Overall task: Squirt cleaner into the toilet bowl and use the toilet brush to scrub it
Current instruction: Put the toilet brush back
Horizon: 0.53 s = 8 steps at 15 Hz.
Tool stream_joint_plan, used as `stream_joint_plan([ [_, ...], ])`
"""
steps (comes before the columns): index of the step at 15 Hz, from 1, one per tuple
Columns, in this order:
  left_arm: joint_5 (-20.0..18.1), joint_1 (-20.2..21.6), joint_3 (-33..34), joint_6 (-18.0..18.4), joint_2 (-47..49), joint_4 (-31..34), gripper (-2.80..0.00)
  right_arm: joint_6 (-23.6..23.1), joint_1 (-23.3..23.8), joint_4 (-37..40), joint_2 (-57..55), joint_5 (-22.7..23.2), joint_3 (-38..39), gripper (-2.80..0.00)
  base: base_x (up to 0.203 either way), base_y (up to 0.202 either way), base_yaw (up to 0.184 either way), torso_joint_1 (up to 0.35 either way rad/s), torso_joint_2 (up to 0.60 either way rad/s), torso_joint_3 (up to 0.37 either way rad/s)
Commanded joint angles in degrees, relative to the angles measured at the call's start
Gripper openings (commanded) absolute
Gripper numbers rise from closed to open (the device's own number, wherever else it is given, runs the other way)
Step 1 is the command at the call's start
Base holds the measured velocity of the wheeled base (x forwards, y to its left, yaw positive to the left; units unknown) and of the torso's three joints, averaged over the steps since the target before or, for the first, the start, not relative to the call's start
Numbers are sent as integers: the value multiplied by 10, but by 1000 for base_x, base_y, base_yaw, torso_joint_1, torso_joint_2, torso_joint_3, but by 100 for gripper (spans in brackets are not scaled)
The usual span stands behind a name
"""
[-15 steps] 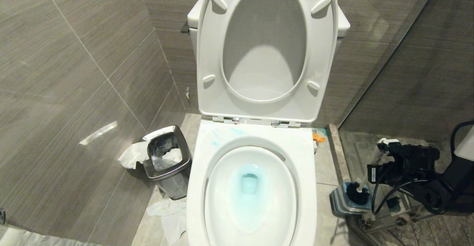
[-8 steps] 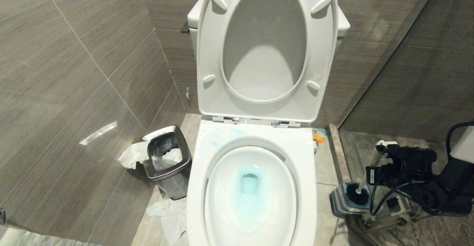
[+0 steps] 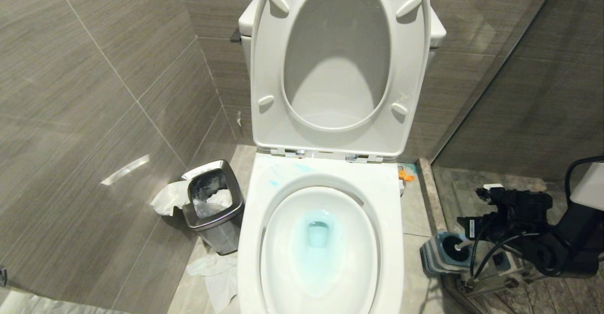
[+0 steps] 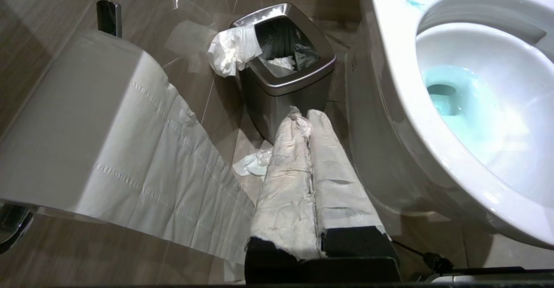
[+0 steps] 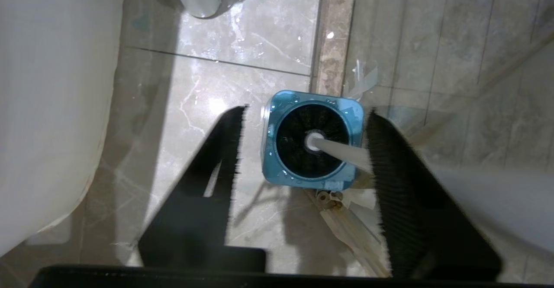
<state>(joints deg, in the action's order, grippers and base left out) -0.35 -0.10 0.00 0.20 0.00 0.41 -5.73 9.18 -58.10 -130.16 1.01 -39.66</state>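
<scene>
1. Since a second ago, right gripper (image 5: 303, 149) fingers have spread wide, freeing one toilet brush (image 5: 312, 143), now seated in its holder (image 5: 277, 106).
2. One toilet bowl (image 3: 283, 238), cleaner (image 3: 316, 238) tinting it.
3. Left gripper (image 4: 309, 119) closed, parked by one bin (image 4: 281, 88).

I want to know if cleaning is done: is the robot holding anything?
No. The right gripper is open above the toilet brush, which stands in its holder.
</scene>
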Motion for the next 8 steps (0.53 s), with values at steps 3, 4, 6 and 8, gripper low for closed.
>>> stream_joint_plan([
  [3, 0, 0, 2, 0, 1, 0, -280, 0, 0, -4, 19, 0, 16, 0, 0, 0, 0, 0, 0, 0],
  [4, 0, 0, 2, 0, 1, 0, -280, 0, 0, -4, 23, 0, 20, 0, 0, 0, 0, 0, 0, 0],
  [6, 0, 0, 2, 0, 1, 0, -280, 0, -1, -4, 31, 1, 29, 0, 0, 0, 0, 0, 0, 0],
  [8, 0, 0, 2, 1, 1, 0, -280, 12, -7, -2, 55, 9, 46, 0, 0, 0, 0, 0, 0, 0],
])
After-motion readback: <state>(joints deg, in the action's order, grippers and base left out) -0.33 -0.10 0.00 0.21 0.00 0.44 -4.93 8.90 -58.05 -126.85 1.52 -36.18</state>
